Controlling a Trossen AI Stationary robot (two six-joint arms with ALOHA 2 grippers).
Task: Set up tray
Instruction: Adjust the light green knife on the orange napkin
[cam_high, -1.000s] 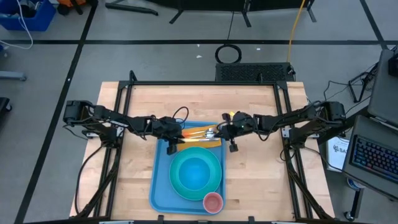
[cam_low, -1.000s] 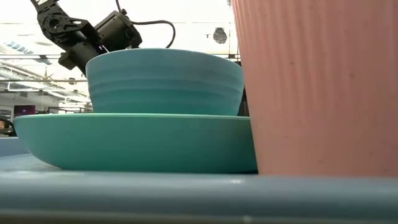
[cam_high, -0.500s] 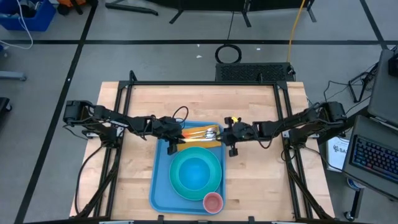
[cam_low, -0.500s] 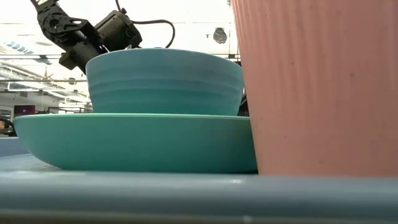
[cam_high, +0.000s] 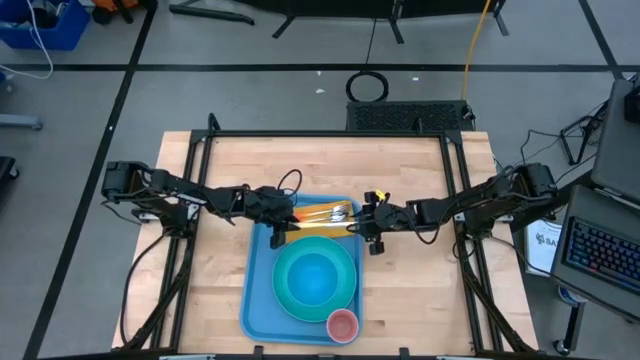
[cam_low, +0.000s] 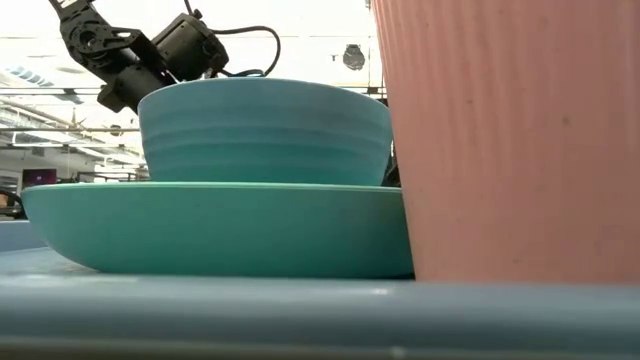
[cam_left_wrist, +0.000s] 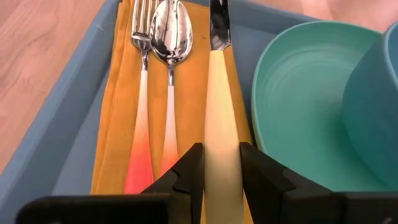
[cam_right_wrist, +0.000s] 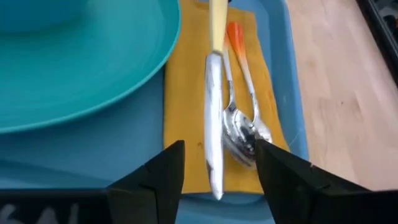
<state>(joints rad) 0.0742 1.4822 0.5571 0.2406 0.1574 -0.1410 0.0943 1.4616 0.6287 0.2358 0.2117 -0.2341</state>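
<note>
Resting on the wooden table (cam_high: 400, 280), the tray (cam_high: 256, 290) holds a turquoise plate (cam_high: 288, 300) with a bowl (cam_high: 315, 275) on it, a pink cup (cam_high: 343, 324) and an orange napkin (cam_left_wrist: 118, 93). On the napkin lie a fork (cam_left_wrist: 142, 74) and a spoon; a knife (cam_left_wrist: 219, 106) is held above it. The left gripper (cam_left_wrist: 221, 180) clamps the knife's cream handle between its fingers. The right gripper (cam_right_wrist: 217, 171) hangs over the blade end with fingers spread, apparently gripping nothing, though from above its fingers are too small to judge.
</note>
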